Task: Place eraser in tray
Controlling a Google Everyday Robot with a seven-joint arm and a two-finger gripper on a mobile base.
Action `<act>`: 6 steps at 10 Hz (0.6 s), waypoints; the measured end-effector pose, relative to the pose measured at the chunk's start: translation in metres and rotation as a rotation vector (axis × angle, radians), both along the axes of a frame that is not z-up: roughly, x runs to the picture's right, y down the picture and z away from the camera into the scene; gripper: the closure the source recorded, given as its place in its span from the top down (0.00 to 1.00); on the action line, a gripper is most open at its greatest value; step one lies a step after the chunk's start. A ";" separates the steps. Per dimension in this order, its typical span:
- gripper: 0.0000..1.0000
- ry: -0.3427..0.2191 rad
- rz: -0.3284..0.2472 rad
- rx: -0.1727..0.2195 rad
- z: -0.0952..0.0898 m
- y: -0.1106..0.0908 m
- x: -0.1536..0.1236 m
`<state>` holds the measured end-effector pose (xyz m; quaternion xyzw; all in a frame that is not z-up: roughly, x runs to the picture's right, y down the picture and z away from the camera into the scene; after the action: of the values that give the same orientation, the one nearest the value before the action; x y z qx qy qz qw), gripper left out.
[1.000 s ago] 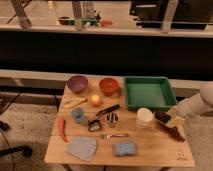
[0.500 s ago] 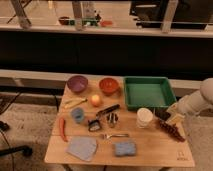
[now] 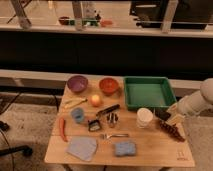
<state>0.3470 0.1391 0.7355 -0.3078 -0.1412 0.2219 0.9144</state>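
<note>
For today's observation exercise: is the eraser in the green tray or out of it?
Out. The eraser is held in the gripper, outside the tray; the gripper hovers near the table's right edge.

Only part of the robot shows, at the right edge of the frame, a little below the middle. The arm [image 3: 199, 102] is a thick, rounded, tube-like body with a smooth shell, white to pale grey. Its upper end, cut off by the frame's edge, is a broad domed segment, lit on top and shaded grey underneath. Toward the left it narrows into a slimmer white section. At its tip sits the hand [image 3: 173, 119], in the lower right of the frame, just left of the white shell. It is a smaller, angular, wedge-like part in cream or pale yellow. Whether the shell carries any markings cannot be told.
</note>
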 end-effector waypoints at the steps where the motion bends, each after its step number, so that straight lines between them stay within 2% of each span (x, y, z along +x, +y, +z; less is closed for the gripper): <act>1: 0.00 -0.002 -0.004 0.011 0.004 -0.008 -0.003; 6: 0.00 -0.025 -0.050 0.049 0.036 -0.050 -0.025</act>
<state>0.3217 0.0888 0.7713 -0.2913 -0.1502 0.1919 0.9251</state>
